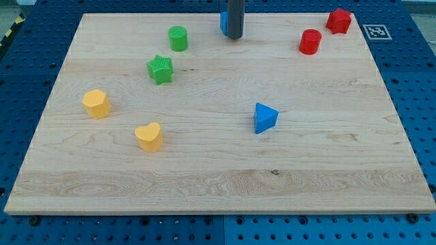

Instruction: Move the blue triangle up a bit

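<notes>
The blue triangle [265,118] lies right of the board's middle, pointing toward the view's right. My tip [234,37] is the lower end of the dark rod, at the view's top centre, well above and slightly left of the triangle. It stands far from the triangle with bare wood between them. A second blue block [223,22] is mostly hidden behind the rod, so its shape cannot be made out.
A green cylinder [178,38] and a green star [160,69] sit upper left. A yellow hexagon-like block [97,103] and a yellow heart [148,136] sit at left. A red cylinder [310,41] and a red block [338,20] sit upper right. The wooden board [218,184] rests on a blue pegboard.
</notes>
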Available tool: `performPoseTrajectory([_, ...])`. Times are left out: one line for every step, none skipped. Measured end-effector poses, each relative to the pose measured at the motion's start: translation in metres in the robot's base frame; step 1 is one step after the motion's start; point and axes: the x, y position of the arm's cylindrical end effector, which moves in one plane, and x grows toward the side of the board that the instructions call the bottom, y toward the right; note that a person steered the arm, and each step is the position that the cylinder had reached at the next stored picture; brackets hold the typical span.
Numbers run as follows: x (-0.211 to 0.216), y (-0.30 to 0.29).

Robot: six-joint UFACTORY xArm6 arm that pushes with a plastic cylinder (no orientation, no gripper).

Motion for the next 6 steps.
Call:
performPoseTrajectory([0.045, 0.009])
performPoseTrajectory([0.104, 0.016])
performPoseTrajectory([0.152, 0.051])
performPoseTrajectory([0.199, 0.081])
performPoseTrajectory([0.226, 0.081])
performPoseTrajectory([0.230, 0.082])
